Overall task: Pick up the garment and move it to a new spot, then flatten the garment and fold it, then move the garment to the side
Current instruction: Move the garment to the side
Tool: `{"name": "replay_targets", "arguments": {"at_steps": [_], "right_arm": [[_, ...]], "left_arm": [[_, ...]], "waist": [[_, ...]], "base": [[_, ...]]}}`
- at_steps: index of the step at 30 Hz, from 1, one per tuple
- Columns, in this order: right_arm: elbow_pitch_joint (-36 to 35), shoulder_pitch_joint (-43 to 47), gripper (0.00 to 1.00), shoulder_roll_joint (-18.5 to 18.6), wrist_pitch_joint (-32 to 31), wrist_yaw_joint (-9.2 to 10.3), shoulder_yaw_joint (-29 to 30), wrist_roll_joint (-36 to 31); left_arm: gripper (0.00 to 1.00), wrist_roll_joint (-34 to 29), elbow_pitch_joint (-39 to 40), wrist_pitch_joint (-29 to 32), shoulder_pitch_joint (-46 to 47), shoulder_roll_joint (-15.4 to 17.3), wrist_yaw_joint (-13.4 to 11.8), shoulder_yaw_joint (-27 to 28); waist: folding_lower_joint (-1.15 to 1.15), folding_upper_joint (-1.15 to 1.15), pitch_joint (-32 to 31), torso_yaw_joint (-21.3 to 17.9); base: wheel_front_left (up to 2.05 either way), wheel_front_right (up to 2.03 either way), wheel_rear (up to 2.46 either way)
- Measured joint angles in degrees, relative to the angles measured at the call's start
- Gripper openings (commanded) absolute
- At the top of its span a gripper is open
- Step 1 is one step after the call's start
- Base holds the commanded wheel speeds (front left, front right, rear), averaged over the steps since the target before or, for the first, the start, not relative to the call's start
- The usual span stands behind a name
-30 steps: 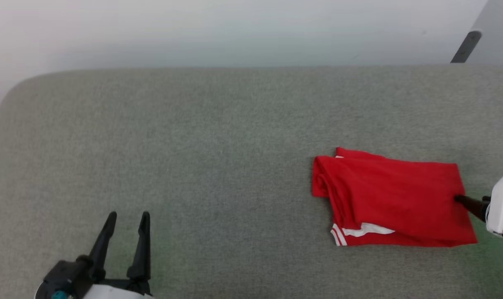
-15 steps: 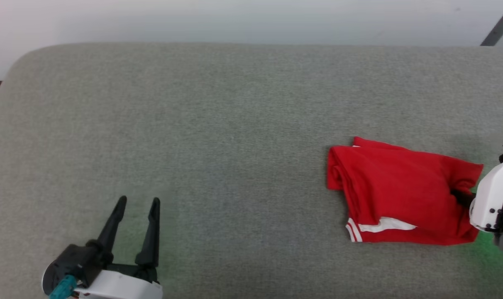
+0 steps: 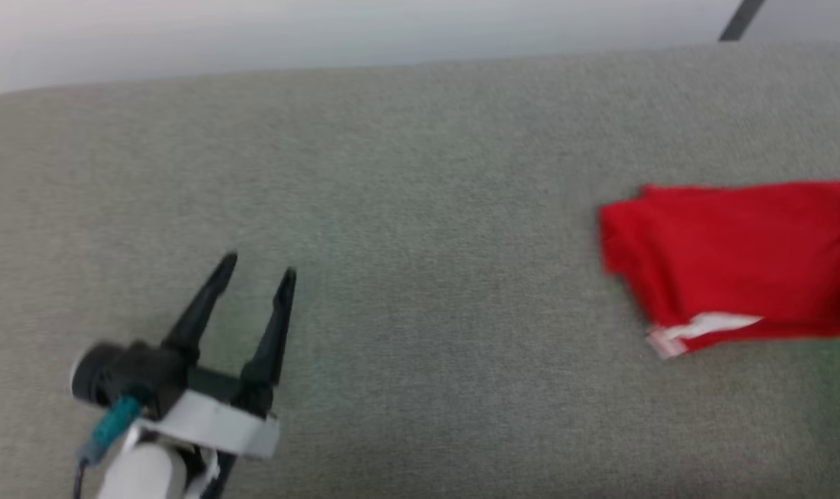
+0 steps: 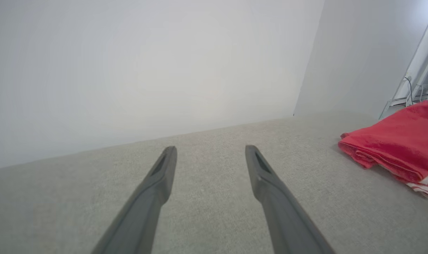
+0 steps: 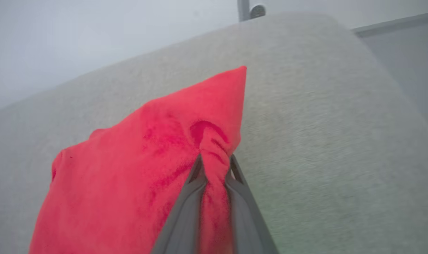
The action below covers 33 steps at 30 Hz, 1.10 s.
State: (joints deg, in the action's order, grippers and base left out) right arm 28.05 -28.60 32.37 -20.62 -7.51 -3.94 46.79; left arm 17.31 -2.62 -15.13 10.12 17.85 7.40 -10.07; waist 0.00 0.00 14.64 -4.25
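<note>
The folded red garment (image 3: 732,260) lies at the right of the grey padded surface, its white striped trim at the near left corner, and runs off the head view's right edge. In the right wrist view my right gripper (image 5: 214,158) is shut on a pinched fold of the garment (image 5: 136,176), with red cloth bunched between the two fingers. My left gripper (image 3: 257,267) hovers open over bare surface at the lower left, far from the cloth. In the left wrist view its fingers (image 4: 164,169) are spread and the garment (image 4: 394,144) lies off to the right.
The grey padded surface (image 3: 406,229) spans the head view, ending at a pale wall behind. A dark slanted bar (image 3: 739,19) shows at the top right. In the right wrist view the surface's rounded end (image 5: 376,70) drops off to the right.
The head camera has swung, shifting the whole picture. My right gripper has pulled the garment's right edge up and rightward, bunching it. The left gripper stays open.
</note>
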Motion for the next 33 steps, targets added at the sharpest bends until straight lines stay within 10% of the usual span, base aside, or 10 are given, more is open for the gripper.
{"name": "replay_targets", "arguments": {"at_steps": [15,33], "right_arm": [[10.3,-9.5,0.00,5.7,13.6,-0.01,9.2,-4.7],[27.5,-27.9,0.00,6.8,21.8,0.00,3.9,-20.2]], "left_arm": [[1.00,0.4,0.9,0.0,19.3,11.1,0.0,-8.2],[1.00,1.6,5.0,0.0,28.3,18.7,0.0,-11.0]], "waist": [[0.00,0.00,9.8,-4.4],[0.00,0.00,19.8,-3.6]], "base": [[0.00,0.00,0.00],[0.00,0.00,0.00]]}}
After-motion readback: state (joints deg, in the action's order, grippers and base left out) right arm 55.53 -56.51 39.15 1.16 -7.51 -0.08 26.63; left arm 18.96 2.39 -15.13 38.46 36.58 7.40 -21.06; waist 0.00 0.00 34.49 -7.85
